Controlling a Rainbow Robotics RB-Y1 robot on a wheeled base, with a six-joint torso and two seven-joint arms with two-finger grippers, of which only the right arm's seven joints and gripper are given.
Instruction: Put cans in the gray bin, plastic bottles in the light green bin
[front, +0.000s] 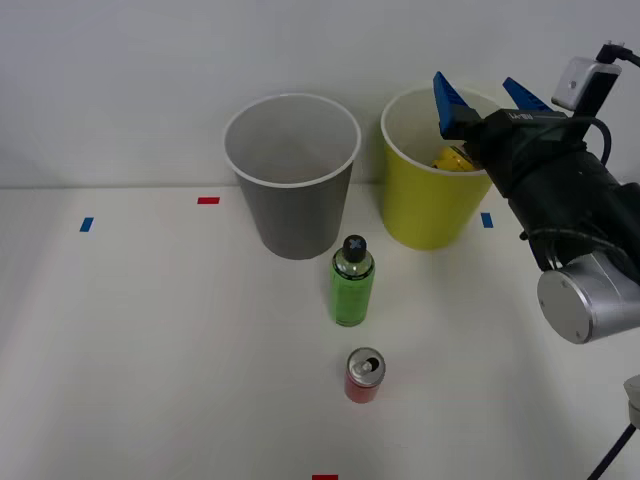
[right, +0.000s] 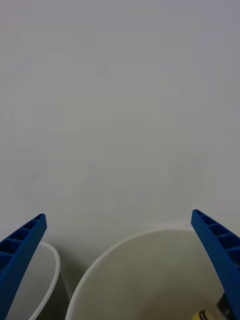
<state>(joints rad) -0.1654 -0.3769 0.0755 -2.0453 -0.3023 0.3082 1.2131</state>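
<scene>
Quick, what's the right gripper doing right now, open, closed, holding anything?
Right gripper: open, holding nothing, above the light green bin with the yellow-labelled bottle inside.

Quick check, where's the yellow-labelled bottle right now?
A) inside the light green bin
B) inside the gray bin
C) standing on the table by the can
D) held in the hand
A: the yellow-labelled bottle lies inside the light green bin, under the open right hand, which holds nothing.

Gray bin (front: 291, 190) w/ white rim, yellow-green bin (front: 428, 205), green-labelled bottle (front: 351, 282), red can (front: 363, 376), blue ribbed gripper fingers.
</scene>
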